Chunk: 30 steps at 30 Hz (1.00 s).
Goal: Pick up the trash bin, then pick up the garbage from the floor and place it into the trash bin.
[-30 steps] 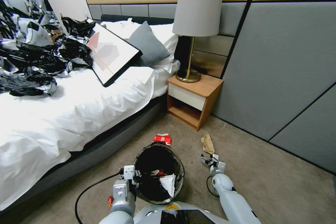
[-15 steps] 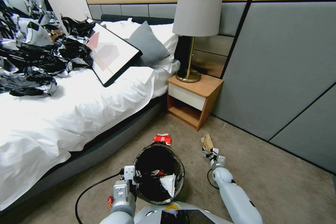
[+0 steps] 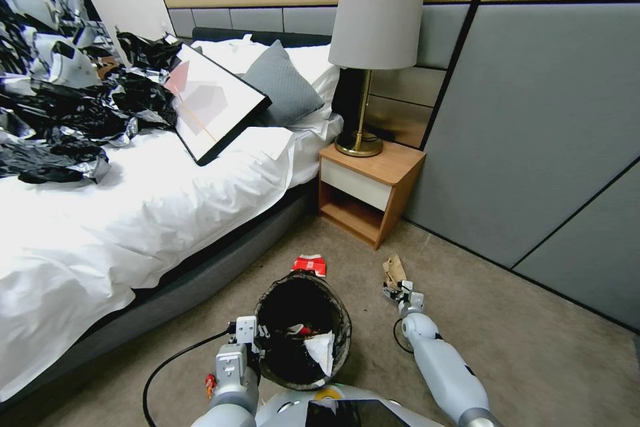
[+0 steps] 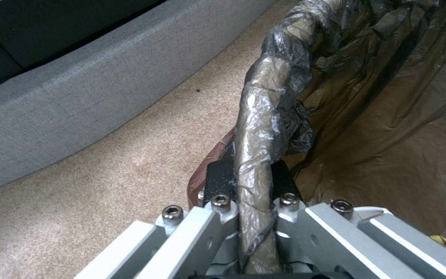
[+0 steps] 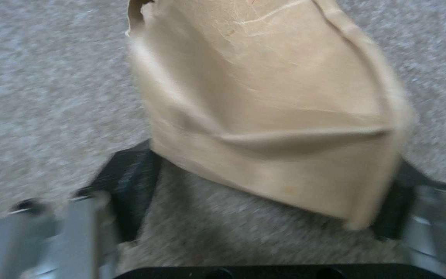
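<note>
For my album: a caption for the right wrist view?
Open right gripper straddling the near end of a brown paper scrap on the carpet.

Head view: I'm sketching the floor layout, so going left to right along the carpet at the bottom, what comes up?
left gripper, clamped on the bin's rim → trash bin → right gripper, open at the brown paper scrap. The red wrapper lies beyond the bin, so it has no clear place in this order.
</note>
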Available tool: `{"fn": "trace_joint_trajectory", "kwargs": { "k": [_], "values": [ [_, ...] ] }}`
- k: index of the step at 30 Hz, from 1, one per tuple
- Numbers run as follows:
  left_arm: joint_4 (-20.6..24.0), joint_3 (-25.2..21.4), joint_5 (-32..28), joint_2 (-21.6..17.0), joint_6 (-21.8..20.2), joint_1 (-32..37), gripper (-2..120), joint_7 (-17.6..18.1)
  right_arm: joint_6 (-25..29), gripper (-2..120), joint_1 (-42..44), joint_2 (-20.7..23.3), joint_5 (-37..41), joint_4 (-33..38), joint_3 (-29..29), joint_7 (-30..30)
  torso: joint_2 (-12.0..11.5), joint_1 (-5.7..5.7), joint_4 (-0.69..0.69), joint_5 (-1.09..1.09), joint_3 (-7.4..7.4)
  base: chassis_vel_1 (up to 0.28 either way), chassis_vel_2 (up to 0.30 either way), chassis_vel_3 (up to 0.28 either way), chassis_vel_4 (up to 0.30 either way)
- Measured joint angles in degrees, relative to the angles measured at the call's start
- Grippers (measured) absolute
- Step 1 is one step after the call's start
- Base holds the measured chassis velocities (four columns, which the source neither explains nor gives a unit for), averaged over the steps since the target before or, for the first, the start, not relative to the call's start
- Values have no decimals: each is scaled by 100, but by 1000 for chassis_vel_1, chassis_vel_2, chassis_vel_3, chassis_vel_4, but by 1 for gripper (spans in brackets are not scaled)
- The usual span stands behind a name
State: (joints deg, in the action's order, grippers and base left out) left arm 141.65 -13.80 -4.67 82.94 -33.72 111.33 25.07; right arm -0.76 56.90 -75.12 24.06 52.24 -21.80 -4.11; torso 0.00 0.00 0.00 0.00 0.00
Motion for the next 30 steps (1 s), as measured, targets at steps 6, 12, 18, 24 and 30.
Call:
{"fn": "trace_joint_trajectory", "kwargs": {
  "k": [6,12,18,24,30],
  "values": [
    [-21,6,11,1,22,-4,0,10,101,54,-33,28,-31,-31,-45,42,0,0,0,0,0,0,0,0,0],
    [-57,26,30,15,44,-9,0,11,212,30,-50,48,-158,64,-97,63,0,0,0,0,0,0,0,0,0],
    [-62,25,41,14,59,-6,0,10,292,16,-45,66,-265,114,-117,93,0,0,0,0,0,0,0,0,0],
    [-81,29,58,19,80,-2,0,10,362,4,-34,95,-330,135,-135,121,0,0,0,0,0,0,0,0,0],
    [-96,30,64,20,97,-9,0,4,457,4,10,99,-379,210,-154,120,0,0,0,0,0,0,0,0,0]
  ]
}}
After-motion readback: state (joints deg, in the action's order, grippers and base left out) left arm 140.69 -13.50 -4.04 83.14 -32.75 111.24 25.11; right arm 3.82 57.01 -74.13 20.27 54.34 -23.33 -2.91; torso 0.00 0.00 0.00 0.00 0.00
